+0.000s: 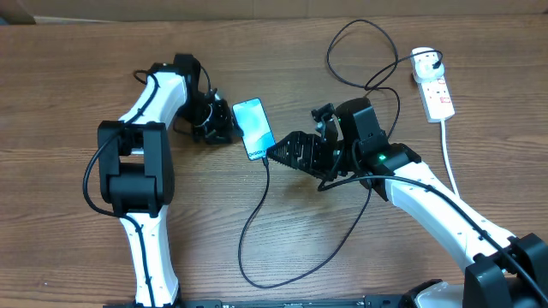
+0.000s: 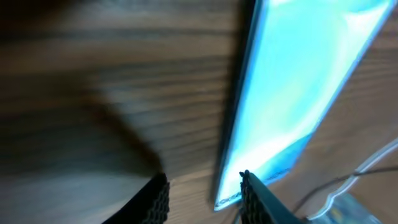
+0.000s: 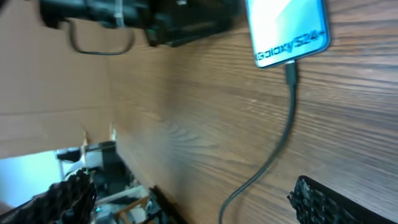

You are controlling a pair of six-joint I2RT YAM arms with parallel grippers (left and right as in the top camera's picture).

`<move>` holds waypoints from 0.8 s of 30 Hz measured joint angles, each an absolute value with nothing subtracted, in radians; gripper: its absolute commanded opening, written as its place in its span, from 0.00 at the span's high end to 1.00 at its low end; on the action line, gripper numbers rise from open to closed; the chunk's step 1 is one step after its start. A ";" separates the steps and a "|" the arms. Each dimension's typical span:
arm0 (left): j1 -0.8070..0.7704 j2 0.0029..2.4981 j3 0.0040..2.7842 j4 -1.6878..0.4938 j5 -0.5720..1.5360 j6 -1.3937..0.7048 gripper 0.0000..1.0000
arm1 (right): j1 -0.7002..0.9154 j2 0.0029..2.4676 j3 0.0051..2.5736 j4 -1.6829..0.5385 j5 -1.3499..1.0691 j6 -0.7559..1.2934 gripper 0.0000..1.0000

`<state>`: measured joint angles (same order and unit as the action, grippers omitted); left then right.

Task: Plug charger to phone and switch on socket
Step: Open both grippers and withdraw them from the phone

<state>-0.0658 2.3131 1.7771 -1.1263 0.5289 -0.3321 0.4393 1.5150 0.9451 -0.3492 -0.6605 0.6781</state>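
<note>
Charger in phone, socket well apart

The phone shows "Galaxy S24" in dark letters along its screen's bottom edge; nothing else is legible

counter far-left corner: bare wood, free passage | centre: phone boxed in, left gripper at one side, right gripper just beside the other | near edge, middle: charger loops across (thin, flat) | far-right corner: socket and white cord bar the way
</note>
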 measured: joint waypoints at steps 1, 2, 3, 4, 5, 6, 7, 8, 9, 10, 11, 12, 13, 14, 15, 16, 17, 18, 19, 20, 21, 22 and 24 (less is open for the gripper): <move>-0.066 2.315 1.818 -1.182 0.483 -0.330 0.65 | 0.439 1.515 0.945 -0.369 -0.633 0.672 0.00; -0.066 2.316 1.842 -1.208 0.466 -0.329 0.66 | 0.439 1.515 0.945 -0.375 -0.624 0.670 0.00; -0.066 2.316 1.876 -1.241 0.444 -0.324 0.67 | 0.439 1.515 0.945 -0.385 -0.602 0.657 0.00; -0.066 2.318 1.939 -1.282 0.417 -0.313 0.67 | 0.439 1.515 0.945 -0.386 -0.590 0.650 0.00; -0.066 2.317 1.976 -1.303 0.404 -0.310 0.67 | 0.439 1.515 0.950 -0.408 -0.579 0.636 0.00; -0.066 2.321 2.027 -1.348 0.387 -0.307 0.67 | 0.439 1.515 0.953 -0.435 -0.572 0.625 0.00; -0.066 2.322 2.072 -1.380 0.371 -0.307 0.66 | 0.439 1.515 0.965 -0.477 -0.567 0.611 0.00; -0.066 2.321 2.125 -1.404 0.353 -0.307 0.66 | 0.439 1.515 0.974 -0.506 -0.562 0.596 0.00; -0.066 2.317 2.170 -1.418 0.336 -0.308 0.65 | 0.439 1.515 0.995 -0.562 -0.552 0.578 0.00; -0.066 2.317 2.209 -1.429 0.321 -0.310 0.65 | 0.439 1.515 1.026 -0.633 -0.532 0.559 0.00; -0.066 2.311 2.238 -1.433 0.308 -0.311 0.65 | 0.439 1.514 1.056 -0.682 -0.509 0.548 0.00; -0.066 2.298 2.279 -1.444 0.287 -0.312 0.64 | 0.439 1.510 1.112 -0.770 -0.460 0.533 0.00; -0.066 2.288 2.297 -1.446 0.275 -0.313 0.64 | 0.439 1.506 1.136 -0.796 -0.438 0.529 0.00; -0.066 2.267 2.313 -1.448 0.263 -0.314 0.63 | 0.439 1.498 1.178 -0.853 -0.398 0.519 0.00; -0.066 2.241 2.326 -1.451 0.247 -0.315 0.61 | 0.439 1.489 1.215 -0.898 -0.361 0.517 0.00; -0.066 2.206 2.336 -1.454 0.228 -0.315 0.58 | 0.439 1.478 1.247 -0.937 -0.323 0.513 0.00; -0.066 2.173 2.341 -1.459 0.216 -0.315 0.55 | 0.439 1.462 1.292 -0.976 -0.278 0.511 0.00; -0.066 2.126 2.346 -1.473 0.197 -0.315 0.52 | 0.439 1.439 1.342 -1.020 -0.223 0.505 0.00; -0.066 2.081 2.348 -1.486 0.182 -0.316 0.49 | 0.439 1.430 1.362 -1.036 -0.199 0.504 0.00; -0.066 2.020 2.352 -1.505 0.160 -0.315 0.32 | 0.439 1.409 1.397 -1.062 -0.153 0.502 0.00; -0.066 1.971 2.357 -1.513 0.147 -0.315 0.00 | 0.439 1.393 1.419 -1.078 -0.119 0.501 0.00; -0.066 1.916 2.363 -1.521 0.132 -0.316 0.00 | 0.439 1.373 1.442 -1.094 -0.079 0.500 0.00; -0.066 1.826 2.367 -1.533 0.110 -0.315 0.00 | 0.439 1.338 1.467 -1.104 -0.016 0.501 0.00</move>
